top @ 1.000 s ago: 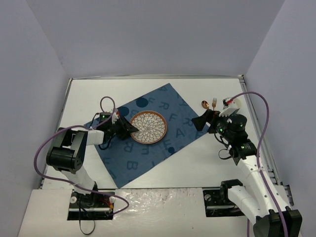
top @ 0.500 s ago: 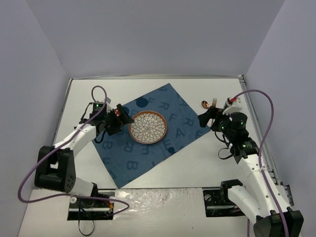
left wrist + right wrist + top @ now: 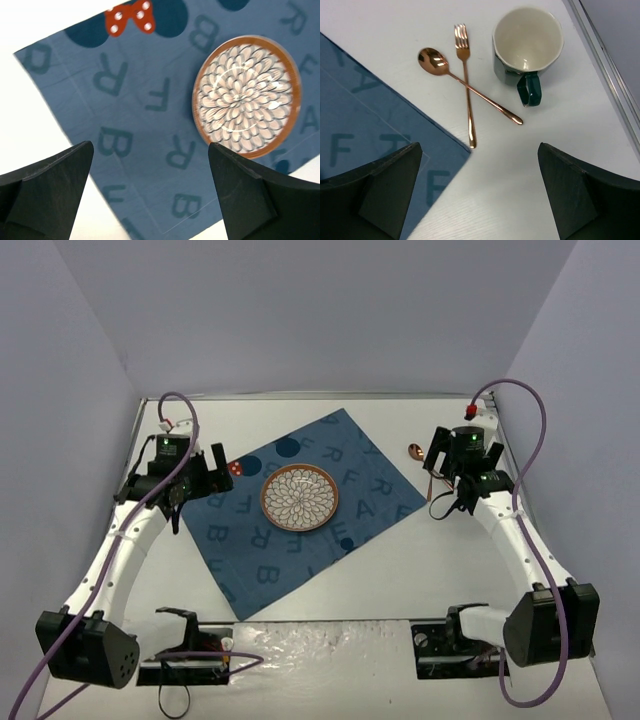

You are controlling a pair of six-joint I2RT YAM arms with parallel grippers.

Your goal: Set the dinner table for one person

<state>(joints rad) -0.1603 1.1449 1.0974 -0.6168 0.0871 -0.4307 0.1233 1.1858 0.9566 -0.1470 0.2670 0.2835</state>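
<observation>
The dinner table point(image 3: 420, 560) is a white top with a dark blue lettered placemat point(image 3: 300, 540) lying at an angle on it. A flower-patterned plate with an orange rim point(image 3: 300, 497) sits in the middle of the mat and also shows in the left wrist view point(image 3: 246, 96). My left gripper point(image 3: 207, 470) hovers open and empty over the mat's left part point(image 3: 150, 147), apart from the plate. My right gripper point(image 3: 452, 472) hangs open and empty point(image 3: 480, 146) above a copper spoon point(image 3: 434, 60), a copper fork point(image 3: 466, 85) crossing it, and a green cup point(image 3: 527, 37) with a white inside.
A red dotted bow print point(image 3: 131, 19) marks the mat's left corner. The table's metal rim point(image 3: 607, 75) runs just right of the cup. Grey walls close the table in on three sides. Purple cables loop from both arms.
My left gripper has opened, let go of the plate and drawn back left. My right gripper has sunk slightly and shifted right over the cutlery and cup.
</observation>
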